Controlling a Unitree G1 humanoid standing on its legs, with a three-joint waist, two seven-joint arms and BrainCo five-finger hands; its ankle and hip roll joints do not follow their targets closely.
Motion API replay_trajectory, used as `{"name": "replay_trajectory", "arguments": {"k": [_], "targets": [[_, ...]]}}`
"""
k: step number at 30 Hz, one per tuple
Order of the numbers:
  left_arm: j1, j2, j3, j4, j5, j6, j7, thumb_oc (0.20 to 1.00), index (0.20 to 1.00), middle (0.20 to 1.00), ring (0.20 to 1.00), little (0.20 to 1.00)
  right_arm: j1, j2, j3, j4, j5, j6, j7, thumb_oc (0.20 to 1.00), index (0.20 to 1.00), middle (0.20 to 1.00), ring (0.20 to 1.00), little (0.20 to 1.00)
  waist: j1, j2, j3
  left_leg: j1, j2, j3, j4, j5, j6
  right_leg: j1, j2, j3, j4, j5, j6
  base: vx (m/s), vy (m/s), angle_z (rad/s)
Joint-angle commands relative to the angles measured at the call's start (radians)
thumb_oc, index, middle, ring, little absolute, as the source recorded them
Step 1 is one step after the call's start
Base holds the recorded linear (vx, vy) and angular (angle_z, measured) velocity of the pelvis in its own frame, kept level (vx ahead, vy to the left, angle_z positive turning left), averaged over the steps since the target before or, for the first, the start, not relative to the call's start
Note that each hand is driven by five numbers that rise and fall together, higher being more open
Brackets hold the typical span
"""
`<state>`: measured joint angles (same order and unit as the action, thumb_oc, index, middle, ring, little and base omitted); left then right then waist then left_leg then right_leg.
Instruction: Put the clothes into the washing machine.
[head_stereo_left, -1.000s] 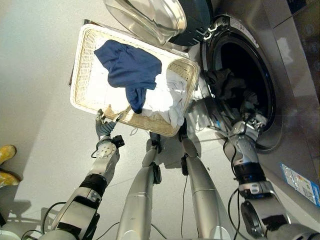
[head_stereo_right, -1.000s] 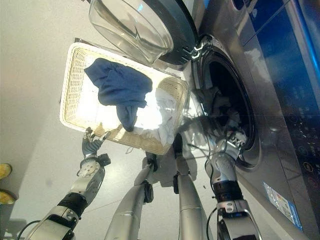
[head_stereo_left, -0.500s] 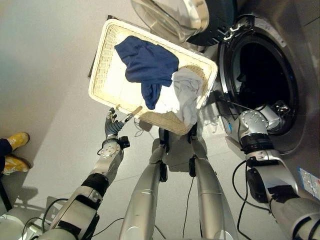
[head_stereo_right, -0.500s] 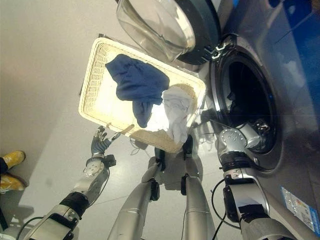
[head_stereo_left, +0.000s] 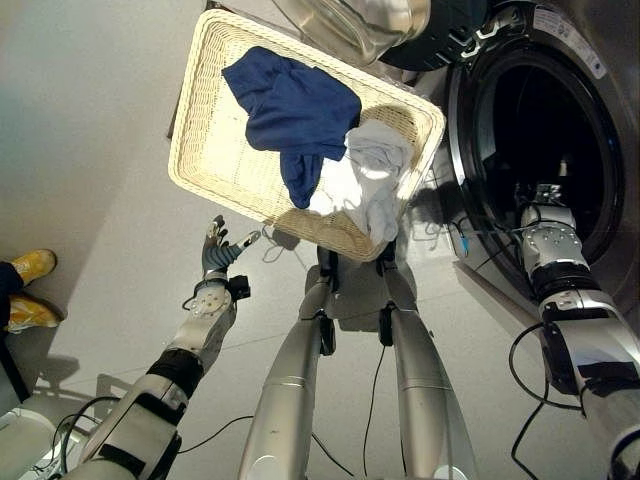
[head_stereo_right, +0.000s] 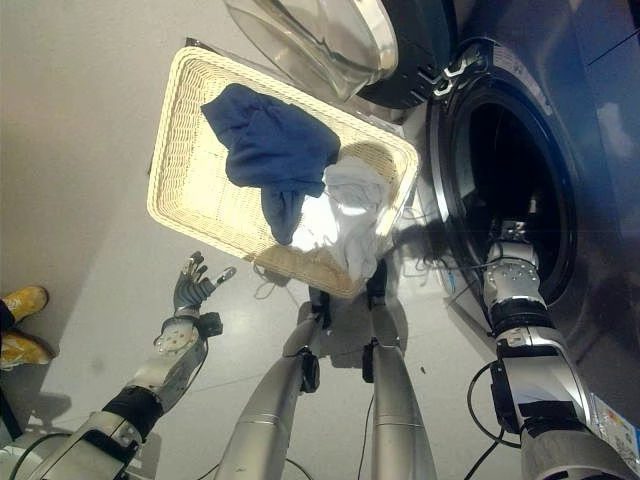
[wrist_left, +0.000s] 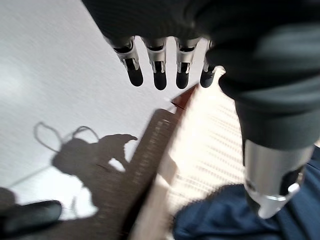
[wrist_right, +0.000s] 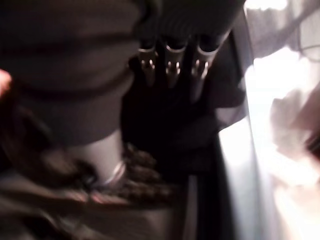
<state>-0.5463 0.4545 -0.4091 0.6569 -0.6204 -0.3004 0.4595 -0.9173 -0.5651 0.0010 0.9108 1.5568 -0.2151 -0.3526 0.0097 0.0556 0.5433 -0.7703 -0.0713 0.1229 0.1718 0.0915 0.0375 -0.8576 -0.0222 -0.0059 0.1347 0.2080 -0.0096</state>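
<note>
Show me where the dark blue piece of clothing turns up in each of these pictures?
Left eye view: dark blue garment lies in the wicker basket, upper middle.
Right eye view: same garment in the basket, upper middle.
Left wrist view: a blue fold past the left robot hand.
Right wrist view: I cannot make it out.
Shared landmark: the white garment beside it, toward the washing machine.

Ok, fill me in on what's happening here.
The robot is loading laundry from a wicker basket into a front-loading washer whose door hangs open. Its right hand is at the drum opening, with dark cloth in front of its fingers in the right wrist view. The left hand hovers open beside the basket, holding nothing. A blue garment and a white one lie in the basket.
</note>
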Motion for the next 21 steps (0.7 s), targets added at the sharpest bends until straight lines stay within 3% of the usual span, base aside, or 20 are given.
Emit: {"name": "replay_trajectory", "arguments": {"k": [1, 3, 4, 6, 7, 8, 11, 16, 21], "targets": [[-0.011, 0.002, 0.056, -0.067, 0.135, -0.055, 0.088, 1.000, 1.000, 1.000, 1.000, 1.000, -0.008, -0.109, 0.099, -0.012, -0.452, 0.023, -0.049, 1.000, 1.000, 1.000, 1.000, 1.000, -0.014, 0.072, -0.023, 0.002, -0.012, -0.068, -0.016, 0.026, -0.065, 0.031, 0.004, -0.087, 0.119, -0.124, 0.064, -0.05, -0.031, 0.03], [-0.011, 0.002, 0.056, -0.067, 0.135, -0.055, 0.088, 1.000, 1.000, 1.000, 1.000, 1.000, -0.008, -0.109, 0.099, -0.012, -0.452, 0.023, -0.049, 1.000, 1.000, 1.000, 1.000, 1.000, -0.014, 0.072, -0.023, 0.002, -0.012, -0.068, -0.016, 0.026, -0.065, 0.031, 0.004, -0.087, 0.119, -0.124, 0.064, -0.05, -0.003, 0.05], [-0.045, 0.020, 0.074, -0.123, 0.233, -0.093, 0.192, 1.000, 1.000, 1.000, 1.000, 1.000, 0.012, -0.123, 0.163, -0.056, -0.731, 0.021, -0.126, 1.000, 1.000, 1.000, 1.000, 1.000, -0.017, 0.058, -0.023, -0.005, -0.012, -0.064, -0.009, 0.024, -0.065, 0.026, 0.005, -0.094, 0.122, -0.121, 0.067, -0.05, 0.025, 0.07], [-0.045, 0.020, 0.074, -0.123, 0.233, -0.093, 0.192, 1.000, 1.000, 1.000, 1.000, 1.000, 0.012, -0.123, 0.163, -0.056, -0.731, 0.021, -0.126, 1.000, 1.000, 1.000, 1.000, 1.000, -0.017, 0.058, -0.023, -0.005, -0.012, -0.064, -0.009, 0.024, -0.065, 0.026, 0.005, -0.094, 0.122, -0.121, 0.067, -0.04, 0.033, 0.10], [-0.066, 0.032, 0.095, -0.163, 0.336, -0.079, 0.301, 1.000, 1.000, 1.000, 1.000, 1.000, 0.069, -0.110, 0.180, -0.121, -0.896, 0.036, -0.208, 1.000, 1.000, 1.000, 1.000, 1.000, -0.024, 0.049, -0.023, -0.010, -0.012, -0.059, 0.000, 0.020, -0.064, 0.020, 0.004, -0.095, 0.125, -0.120, 0.070, -0.06, 0.085, 0.19], [-0.087, 0.047, 0.107, -0.174, 0.410, -0.052, 0.371, 1.000, 1.000, 1.000, 1.000, 1.000, 0.127, -0.094, 0.186, -0.174, -0.954, 0.036, -0.231, 1.000, 1.000, 1.000, 1.000, 1.000, -0.033, 0.043, -0.023, -0.012, -0.010, -0.055, 0.007, 0.016, -0.064, 0.017, 0.002, -0.093, 0.126, -0.118, 0.074, -0.08, 0.121, 0.32], [-0.122, 0.064, 0.103, -0.152, 0.534, 0.029, 0.459, 1.000, 1.000, 1.000, 1.000, 1.000, 0.244, -0.034, 0.194, -0.268, -0.977, -0.007, -0.209, 1.000, 1.000, 1.000, 1.000, 1.000, -0.057, 0.030, -0.023, -0.010, -0.005, -0.046, 0.005, 0.012, -0.067, 0.016, 0.005, -0.081, 0.118, -0.115, 0.077, -0.03, 0.117, 0.08], [-0.141, 0.071, 0.100, -0.115, 0.559, 0.093, 0.464, 1.000, 1.000, 1.000, 1.000, 1.000, 0.361, 0.035, 0.206, -0.362, -0.961, -0.034, -0.181, 1.000, 1.000, 1.000, 1.000, 1.000, -0.084, 0.017, -0.023, -0.006, 0.000, -0.033, 0.005, 0.009, -0.069, 0.019, 0.008, -0.063, 0.109, -0.110, 0.079, -0.01, 0.096, -0.15], [-0.189, 0.076, 0.077, -0.021, 0.535, 0.217, 0.437, 1.000, 1.000, 1.000, 1.000, 1.000, 0.452, 0.094, 0.254, -0.430, -0.966, -0.046, -0.112, 1.000, 1.000, 1.000, 1.000, 1.000, -0.119, -0.001, -0.023, -0.013, 0.005, -0.013, 0.019, 0.001, -0.069, 0.010, 0.011, -0.041, 0.100, -0.101, 0.082, 0.00, 0.118, -0.10]]}}
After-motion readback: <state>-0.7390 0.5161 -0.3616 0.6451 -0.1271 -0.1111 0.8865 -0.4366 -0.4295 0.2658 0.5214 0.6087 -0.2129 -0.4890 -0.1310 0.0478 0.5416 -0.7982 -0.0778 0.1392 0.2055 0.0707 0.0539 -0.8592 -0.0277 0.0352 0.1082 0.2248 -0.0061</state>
